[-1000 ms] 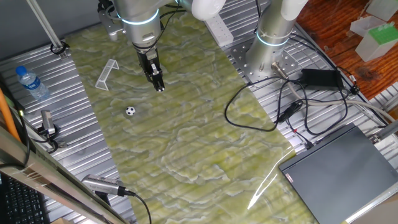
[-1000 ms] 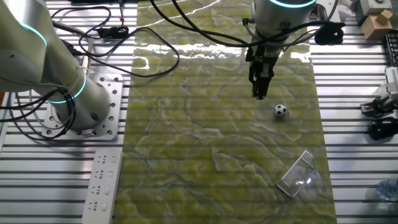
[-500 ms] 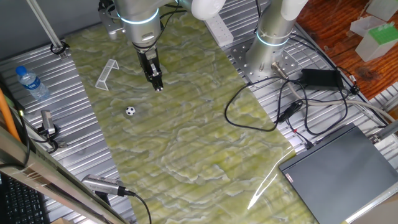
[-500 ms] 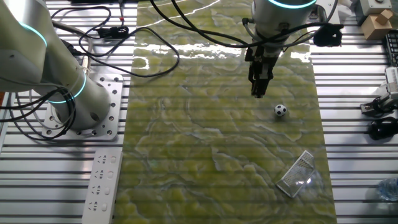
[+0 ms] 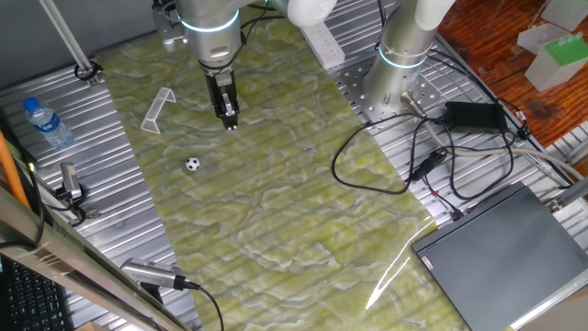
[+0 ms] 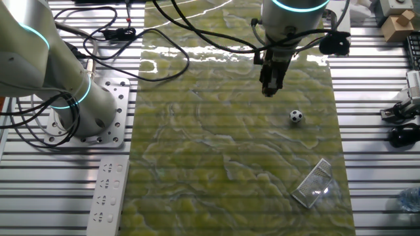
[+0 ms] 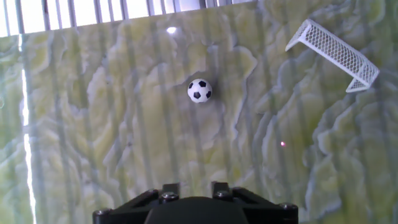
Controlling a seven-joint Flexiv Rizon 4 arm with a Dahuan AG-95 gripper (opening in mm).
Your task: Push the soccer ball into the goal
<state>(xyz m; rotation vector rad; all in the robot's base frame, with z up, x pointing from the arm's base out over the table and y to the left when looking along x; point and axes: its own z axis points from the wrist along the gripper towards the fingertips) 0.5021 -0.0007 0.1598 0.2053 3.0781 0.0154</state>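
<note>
The soccer ball [image 5: 192,165] is a tiny white ball with black patches, lying loose on the green mat; it also shows in the other fixed view [image 6: 296,117] and the hand view [image 7: 199,91]. The goal [image 5: 158,109] is a small whitish frame with netting, beyond the ball near the mat's edge [image 6: 314,183], at the upper right of the hand view [image 7: 333,54]. My gripper [image 5: 230,123] points down over the mat, to the side of the ball and apart from it [image 6: 267,92]. Its fingers are partly closed and hold nothing. The hand view shows its black housing and its two fingers, with a gap between them.
A water bottle [image 5: 46,122] with a blue cap stands on the metal table beside the mat. A second arm's base [image 5: 404,55] and loose black cables [image 5: 413,156] lie on the other side. A laptop [image 5: 514,257] and a power strip [image 6: 108,196] sit near the edges.
My gripper has turned a little on the spot. The ball and the goal have not moved.
</note>
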